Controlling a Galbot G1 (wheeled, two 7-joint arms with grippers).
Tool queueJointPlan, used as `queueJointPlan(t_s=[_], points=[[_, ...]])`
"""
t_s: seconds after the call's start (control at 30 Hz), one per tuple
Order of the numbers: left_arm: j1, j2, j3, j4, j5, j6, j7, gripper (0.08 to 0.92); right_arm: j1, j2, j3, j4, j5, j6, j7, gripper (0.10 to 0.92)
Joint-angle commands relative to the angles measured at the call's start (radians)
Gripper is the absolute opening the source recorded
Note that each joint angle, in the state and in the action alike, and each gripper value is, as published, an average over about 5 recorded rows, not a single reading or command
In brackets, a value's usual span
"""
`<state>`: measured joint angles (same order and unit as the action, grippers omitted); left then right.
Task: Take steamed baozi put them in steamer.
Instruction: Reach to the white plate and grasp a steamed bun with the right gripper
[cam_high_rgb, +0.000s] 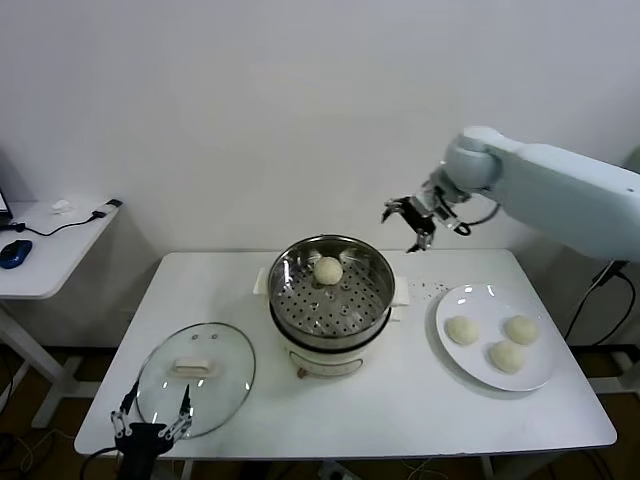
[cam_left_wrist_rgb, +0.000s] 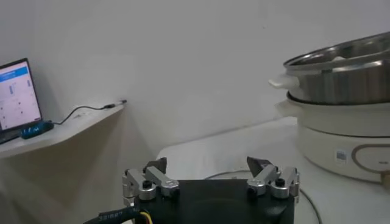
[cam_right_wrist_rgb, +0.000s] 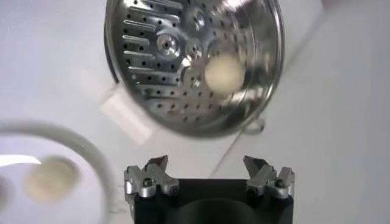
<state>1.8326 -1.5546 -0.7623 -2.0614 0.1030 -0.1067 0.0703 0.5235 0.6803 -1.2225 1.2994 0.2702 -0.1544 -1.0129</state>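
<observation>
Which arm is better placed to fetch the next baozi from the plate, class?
The right. Its open, empty pincer hangs behind the steamer, on the side of the plate with three baozi. The left pincer sits low by the glass lid, far across the table.

no readable text in any view. cooker base (cam_left_wrist_rgb: 341, 149) under the steamer (cam_left_wrist_rgb: 341, 73) has a small square label (cam_left_wrist_rgb: 340, 156) and an oval control panel (cam_left_wrist_rgb: 372, 157), marks too small to read. left gripper (cam_left_wrist_rgb: 210, 182) housing has a strip of white characters (cam_left_wrist_rgb: 116, 214) at its edge, blurred, cannot make out. laptop screen (cam_left_wrist_rgb: 15, 94) on the side desk shows blue header and rows of content, illegible. head view and right wrist view: no lettering, numbers or signs visible.
</observation>
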Motion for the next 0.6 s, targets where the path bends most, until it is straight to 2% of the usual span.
queueJointPlan(t_s=[0.03,0.27,0.6], points=[[0.011,0.000,-0.004,-0.006,0.001,-0.003,0.000,0.823,-0.180,-0.153,0.096,-0.025,0.110,-0.190,-0.056,0.823],[0.027,-0.003,-0.015,-0.006,-0.010,-0.009,-0.001,0.823,-0.325,-0.050,0.186,-0.221,-0.093,-0.072,-0.147,0.823],[0.033,-0.006,-0.014,0.004,-0.005,-0.008,-0.001,0.823,-0.422,0.077,0.225,-0.376,-0.180,-0.038,-0.153,0.823]])
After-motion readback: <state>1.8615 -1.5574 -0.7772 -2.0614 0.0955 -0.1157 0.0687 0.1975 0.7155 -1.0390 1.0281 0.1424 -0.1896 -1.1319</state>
